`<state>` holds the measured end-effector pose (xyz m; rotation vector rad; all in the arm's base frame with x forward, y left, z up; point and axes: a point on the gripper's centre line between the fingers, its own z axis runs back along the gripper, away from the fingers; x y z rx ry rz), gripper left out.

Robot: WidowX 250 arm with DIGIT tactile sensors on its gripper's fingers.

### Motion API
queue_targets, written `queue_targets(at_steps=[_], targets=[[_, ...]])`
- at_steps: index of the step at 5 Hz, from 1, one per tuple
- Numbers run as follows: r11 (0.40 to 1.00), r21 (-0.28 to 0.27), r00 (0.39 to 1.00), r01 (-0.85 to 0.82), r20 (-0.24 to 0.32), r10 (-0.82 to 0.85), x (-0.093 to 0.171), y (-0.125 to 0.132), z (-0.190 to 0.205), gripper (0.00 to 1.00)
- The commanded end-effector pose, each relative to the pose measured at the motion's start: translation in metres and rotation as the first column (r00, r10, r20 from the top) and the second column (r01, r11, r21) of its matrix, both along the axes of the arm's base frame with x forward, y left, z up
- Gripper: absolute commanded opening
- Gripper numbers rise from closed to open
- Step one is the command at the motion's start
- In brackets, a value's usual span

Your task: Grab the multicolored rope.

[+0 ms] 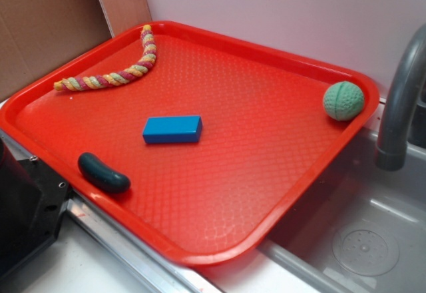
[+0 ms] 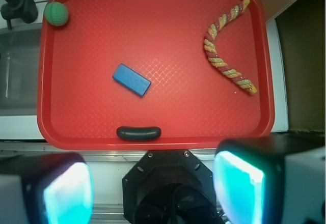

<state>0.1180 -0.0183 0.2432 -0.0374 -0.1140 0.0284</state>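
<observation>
Wrist view shows my tool (image 2: 153,188) wide open and empty; the multicolored rope (image 2: 222,46) lies ahead and right on the tray (image 2: 153,143). Soft, light; I'd pinch across its mid-bend.

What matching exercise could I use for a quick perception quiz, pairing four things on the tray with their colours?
Things:
1. rope
2. block
3. ball
4. capsule-shaped piece

Colours:
A. pale green
B. very dark, near black
C. yellow, pink-red and pale green twisted together
D. blue

All four lie on the red tray.

Pairs: 1-C, 2-D, 3-A, 4-B
</observation>
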Motion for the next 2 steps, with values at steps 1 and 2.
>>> queue_targets(at_steps=[1,2], targets=[[1.0,0.0,1.0,0.0,0.0,0.0,0.0,0.0,0.0,1.0],[0.992,0.054,0.991,-0.112,-0.067,0.116,0.026,0.05,-0.05,1.0]])
